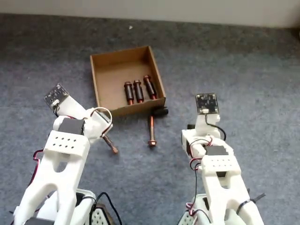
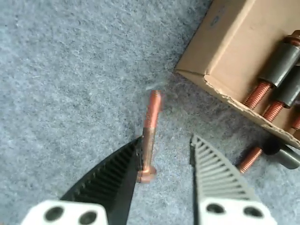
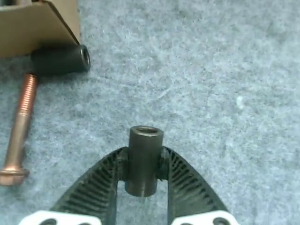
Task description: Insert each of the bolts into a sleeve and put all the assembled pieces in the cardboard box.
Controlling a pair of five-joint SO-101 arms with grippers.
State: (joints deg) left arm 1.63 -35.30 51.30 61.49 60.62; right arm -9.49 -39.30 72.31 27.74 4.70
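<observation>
A copper bolt (image 2: 149, 133) lies on the grey carpet between the fingers of my left gripper (image 2: 164, 150), which is open; the bolt's head end is still below the black finger (image 2: 117, 173). From above, this bolt (image 1: 111, 146) sits just off the left arm's tip. My right gripper (image 3: 143, 154) is shut on a dark sleeve (image 3: 144, 157), bore end pointing away. A second bolt (image 1: 151, 130) lies in front of the cardboard box (image 1: 96, 79), its tip at a loose sleeve (image 1: 160, 112). Three assembled pieces (image 1: 138, 90) rest inside the box.
The box's front wall (image 2: 225, 61) stands close to the left gripper. In the right wrist view the loose sleeve (image 3: 61, 58) and second bolt (image 3: 18, 131) lie against the box corner (image 3: 33, 26). Open carpet stretches to the right.
</observation>
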